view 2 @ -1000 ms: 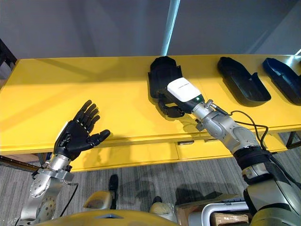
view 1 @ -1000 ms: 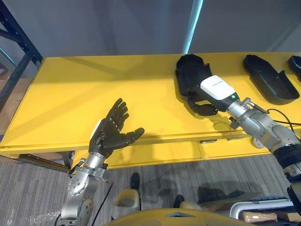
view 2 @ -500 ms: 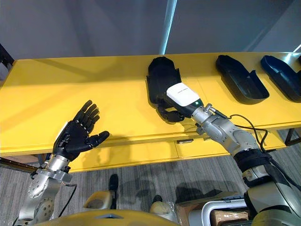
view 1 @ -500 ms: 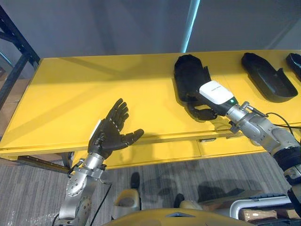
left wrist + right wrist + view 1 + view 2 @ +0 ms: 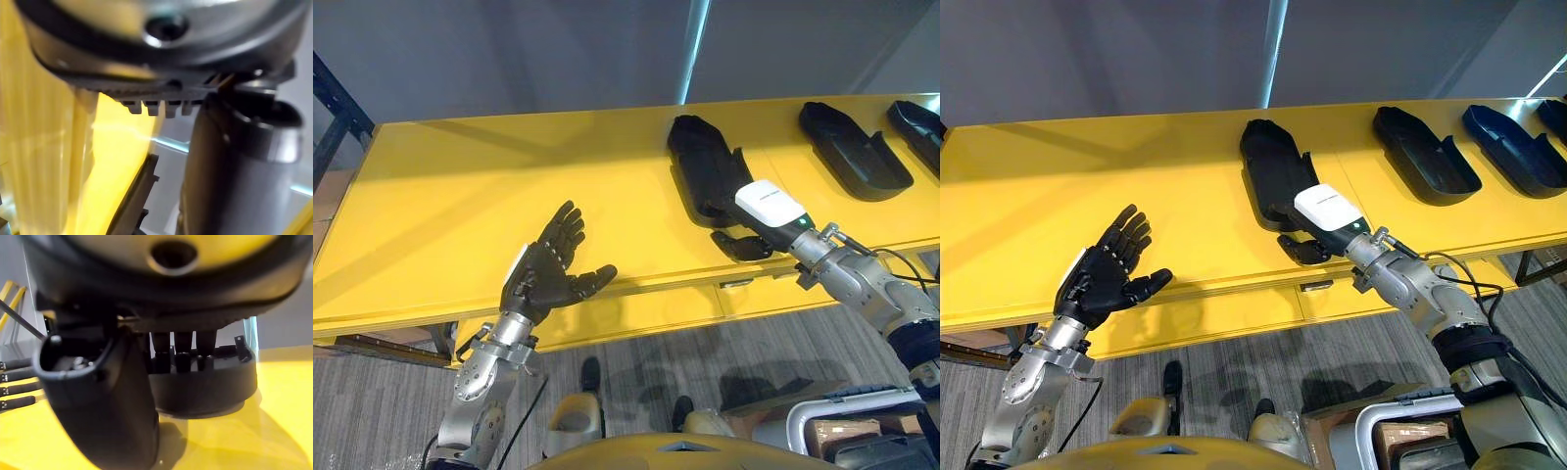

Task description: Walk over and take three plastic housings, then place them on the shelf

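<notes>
Four black plastic housings lie on the yellow table (image 5: 460,196). My right hand (image 5: 769,206), with a white cover on its back, is at the near end of the leftmost housing (image 5: 700,162). In the right wrist view its fingers (image 5: 182,357) curl over that housing's (image 5: 205,391) near rim, and the thumb (image 5: 112,401) stands in front of the near wall. The housing rests on the table. My left hand (image 5: 548,274) hovers open, palm up, over the table's front edge at the left.
Three more housings (image 5: 1425,157) (image 5: 1508,147) lie further right along the table's back. A dark rack post (image 5: 333,108) stands at the far left. The table's left half is bare yellow surface.
The whole picture has shifted, so the camera moved. My right hand has drawn back slightly toward the table's front while staying at the housing's near end. The left hand keeps its pose.
</notes>
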